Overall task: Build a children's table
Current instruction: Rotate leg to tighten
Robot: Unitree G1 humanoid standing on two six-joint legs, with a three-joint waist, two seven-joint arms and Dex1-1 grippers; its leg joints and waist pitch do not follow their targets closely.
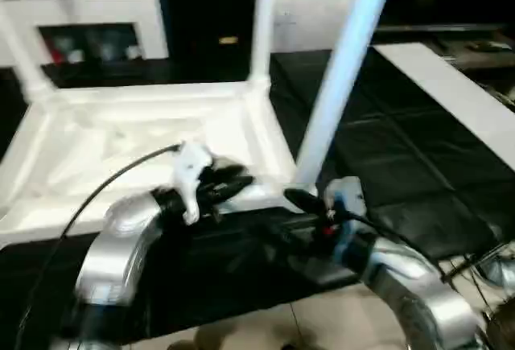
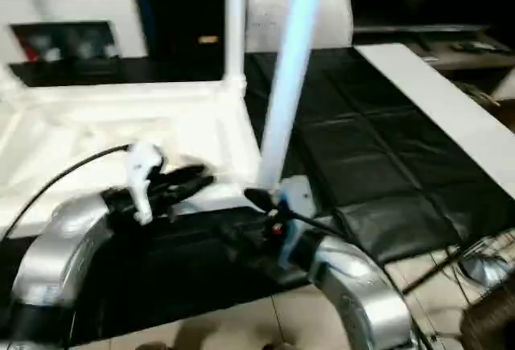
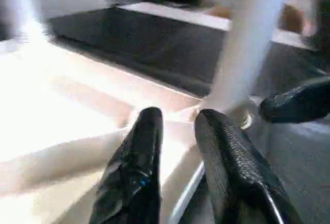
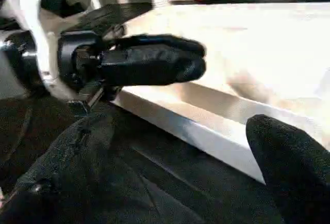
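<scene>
Tabletop upside down | legs standing: three | left gripper narrowly open | right gripper wide

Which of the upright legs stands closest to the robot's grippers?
The near leg, rising from the tabletop's corner beside both grippers, right gripper at its base. The other legs stand at the far corners, beyond them.

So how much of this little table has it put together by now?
At least two legs are standing in the upturned tabletop: one at the far corner and one at the near corner on the robot's right. A third seems to rise at the far left corner. Both grippers, left and right, sit by the near leg's base, perhaps seating it. The remaining near-left corner can't be judged.
</scene>
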